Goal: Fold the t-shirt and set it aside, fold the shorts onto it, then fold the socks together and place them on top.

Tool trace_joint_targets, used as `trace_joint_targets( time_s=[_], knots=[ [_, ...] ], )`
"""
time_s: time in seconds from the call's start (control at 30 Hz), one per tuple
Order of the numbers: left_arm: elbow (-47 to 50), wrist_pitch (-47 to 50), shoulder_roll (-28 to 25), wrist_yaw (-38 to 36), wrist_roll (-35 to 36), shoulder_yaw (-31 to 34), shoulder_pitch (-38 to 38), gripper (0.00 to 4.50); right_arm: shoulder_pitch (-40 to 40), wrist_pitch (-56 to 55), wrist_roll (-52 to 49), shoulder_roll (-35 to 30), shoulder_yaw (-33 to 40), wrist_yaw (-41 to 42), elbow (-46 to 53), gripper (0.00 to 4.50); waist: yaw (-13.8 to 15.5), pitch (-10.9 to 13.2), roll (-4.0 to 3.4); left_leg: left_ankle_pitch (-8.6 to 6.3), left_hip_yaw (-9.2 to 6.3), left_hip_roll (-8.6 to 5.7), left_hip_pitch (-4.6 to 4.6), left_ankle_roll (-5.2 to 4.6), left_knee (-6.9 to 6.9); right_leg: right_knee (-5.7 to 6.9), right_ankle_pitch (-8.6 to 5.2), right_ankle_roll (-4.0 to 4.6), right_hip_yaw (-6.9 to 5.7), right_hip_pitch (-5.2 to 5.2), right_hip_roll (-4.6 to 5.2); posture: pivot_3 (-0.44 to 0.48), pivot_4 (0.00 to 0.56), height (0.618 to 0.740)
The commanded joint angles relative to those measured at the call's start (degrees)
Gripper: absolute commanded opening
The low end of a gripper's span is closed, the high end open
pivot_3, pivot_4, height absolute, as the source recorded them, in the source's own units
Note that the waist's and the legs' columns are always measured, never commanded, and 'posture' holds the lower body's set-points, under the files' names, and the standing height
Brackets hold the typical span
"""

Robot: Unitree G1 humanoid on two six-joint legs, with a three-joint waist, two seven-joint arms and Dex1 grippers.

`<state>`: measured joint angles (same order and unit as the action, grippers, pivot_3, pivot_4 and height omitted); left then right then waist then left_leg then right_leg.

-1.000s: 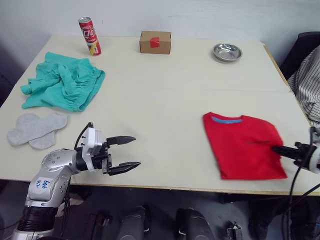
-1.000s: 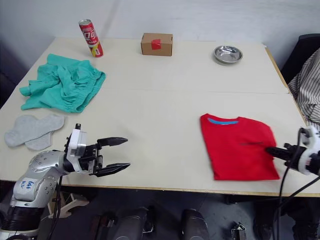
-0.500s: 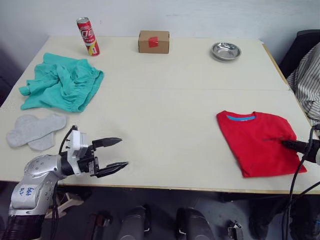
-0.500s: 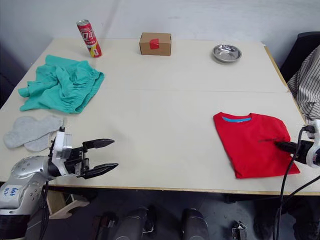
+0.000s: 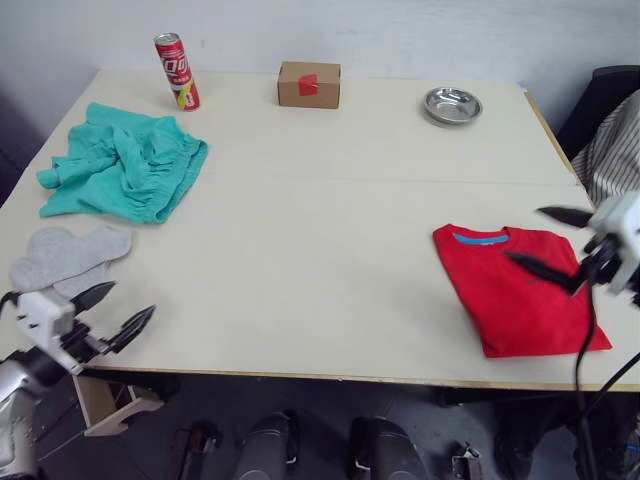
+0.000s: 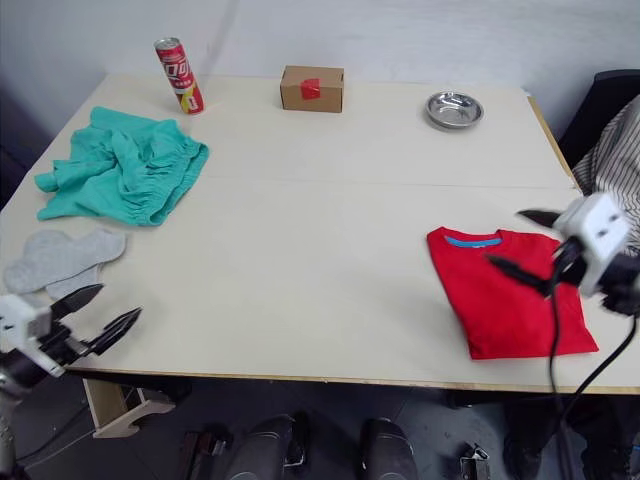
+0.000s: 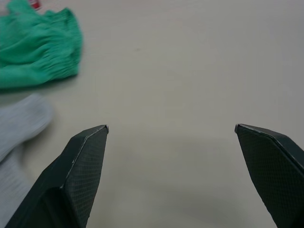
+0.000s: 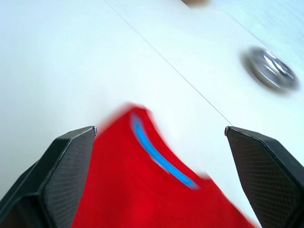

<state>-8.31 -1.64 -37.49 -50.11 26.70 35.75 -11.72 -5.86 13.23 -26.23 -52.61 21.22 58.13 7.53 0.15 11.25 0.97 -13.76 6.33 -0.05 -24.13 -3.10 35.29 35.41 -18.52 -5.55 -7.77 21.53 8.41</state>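
T-shirt (image 5: 518,286) lies front right on the table (image 5: 330,200); shorts (image 5: 122,163) far left, socks (image 5: 65,257) before them

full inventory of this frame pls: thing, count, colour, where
t-shirt: 1, red with blue neckband, folded, near right of the table
shorts: 1, teal-green, crumpled, far left
socks: 2, light grey, overlapping, left edge in front of the shorts
can: 1, red, upright, far left corner behind the shorts
cardboard box: 1, brown with a red patch, far edge, centre
metal bowl: 1, silver, far right
table: 1, beige
striped fabric: 1, white with dark stripes, off the table's right edge
left pincer: open, at the near left edge beside the socks
right pincer: open, above the t-shirt
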Motion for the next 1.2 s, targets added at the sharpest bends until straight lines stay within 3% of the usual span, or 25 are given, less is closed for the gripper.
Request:
trace_joint_targets(
  time_s=[0.03, 0.23, 0.43, 0.6, 0.7, 0.77, 0.83, 0.9, 0.97, 1.03, 1.1, 1.2],
  knots=[
    [0.8, -0.6, 1.3, 2.6, 2.8, 8.9, -6.7, 4.5, 0.5, -7.8, -0.5, 7.1, -3.5, 0.6, 3.0, 4.45, -0.3, 0.0, 0.0, -0.04, 0.03, -0.04, 0.01, 0.01, 0.0, -0.08, 0.02, -0.04, 0.05, -0.04, 0.03, 0.0, 0.15, 0.74],
    [0.4, 2.1, 6.4, 8.9, 5.3, 19.0, -18.2, 4.5, 1.1, -14.1, -3.1, 19.6, -11.4, 3.3, 5.9, 4.45, -0.5, 0.0, -0.03, -0.2, 0.14, -0.08, 0.07, -0.21, 0.02, -0.11, 0.09, -0.16, 0.22, 0.0, 0.08, 0.0, 0.15, 0.74],
    [5.8, 9.3, 9.8, 14.7, 8.2, 22.2, -23.7, 4.5, 2.4, -22.1, 0.4, 23.4, -15.6, 4.5, 4.6, 4.45, 0.1, 0.0, 0.04, -0.24, 0.12, -0.09, 0.05, -0.22, 0.01, -0.21, 0.08, -0.14, 0.23, 0.03, 0.11, 0.0, 0.15, 0.74],
    [19.4, 24.5, 0.3, 20.4, 10.8, 15.4, -16.4, 4.5, -0.4, -23.8, 2.7, 25.0, -17.8, 2.2, 3.4, 4.45, 1.2, -0.1, 0.2, -0.26, 0.01, 0.0, 0.03, -0.17, -0.01, -0.31, 0.15, 0.03, 0.22, 0.09, 0.02, 0.0, 0.15, 0.74],
    [15.9, 30.7, -7.5, 23.0, 8.6, 6.8, -2.0, 4.5, -0.5, -24.4, 3.7, 25.3, -18.3, 0.9, 2.7, 4.45, 1.4, -0.2, 0.0, -0.23, 0.05, -0.01, 0.06, -0.12, -0.12, -0.33, 0.17, 0.09, 0.23, 0.08, 0.03, 0.0, 0.15, 0.74],
    [12.6, 33.0, -10.1, 24.1, 6.8, 2.6, 5.3, 4.5, -0.4, -24.7, 4.1, 25.5, -18.6, 0.1, 2.6, 4.45, 1.2, -0.2, 0.01, -0.11, 0.11, -0.07, 0.02, 0.07, -0.13, -0.27, 0.18, 0.07, 0.23, 0.08, 0.04, 0.0, 0.15, 0.74],
    [1.8, 32.2, -12.0, 26.3, 0.3, -6.3, 19.9, 4.5, 0.6, -25.2, 5.0, 26.1, -19.0, -1.2, 3.0, 4.45, 0.7, -0.2, -0.01, 0.05, 0.33, -0.09, 0.02, 0.35, -0.16, 0.0, 0.2, 0.02, 0.21, 0.09, -0.03, 0.0, 0.15, 0.74],
    [-12.3, 29.1, -11.9, 26.8, -6.1, -14.6, 36.0, 4.5, 1.8, -25.8, 6.0, 26.5, -19.1, -2.8, 3.7, 4.45, 0.6, -0.2, 0.04, 0.1, 0.46, -0.09, 0.05, 0.25, -0.16, 0.17, 0.2, -0.01, 0.07, 0.12, -0.13, 0.0, 0.15, 0.74],
    [-22.5, 26.3, -11.0, 25.8, -9.3, -18.4, 45.3, 4.5, 2.4, -26.1, 6.6, 26.6, -19.1, -3.9, 4.1, 4.45, 0.7, -0.3, 0.24, 0.34, 0.54, -0.02, 0.04, 0.07, -0.09, 0.22, 0.19, -0.05, -0.09, 0.15, -0.68, 0.0, 0.15, 0.74],
    [-38.6, 20.5, -8.9, 25.6, -15.3, -24.0, 57.4, 4.5, 3.9, -26.7, 7.5, 26.9, -18.6, -5.9, 5.5, 4.45, 0.2, -0.3, 0.3, 0.38, 0.75, 0.03, 0.13, 0.05, -0.07, 0.26, 0.25, -0.15, 0.02, 0.15, -0.74, 0.0, 0.15, 0.74],
    [-50.8, 16.0, -7.2, 25.6, -19.5, -27.4, 65.4, 4.5, 5.6, -27.0, 8.2, 26.9, -18.1, -7.8, 7.0, 4.45, 0.0, -0.3, 0.38, 0.4, 0.73, 0.02, 0.13, 0.03, -0.03, 0.28, 0.26, -0.17, 0.03, 0.15, -0.76, 0.0, 0.15, 0.74],
    [-60.6, 12.1, -5.7, 25.6, -23.1, -29.7, 70.5, 4.31, 8.2, -27.4, 8.9, 26.7, -17.7, -9.9, 9.4, 4.48, -0.5, -0.3, 0.41, 0.38, 0.77, 0.03, 0.14, 0.02, -0.03, 0.28, 0.26, -0.18, 0.08, 0.17, -0.74, 0.0, 0.15, 0.74]
  ],
)
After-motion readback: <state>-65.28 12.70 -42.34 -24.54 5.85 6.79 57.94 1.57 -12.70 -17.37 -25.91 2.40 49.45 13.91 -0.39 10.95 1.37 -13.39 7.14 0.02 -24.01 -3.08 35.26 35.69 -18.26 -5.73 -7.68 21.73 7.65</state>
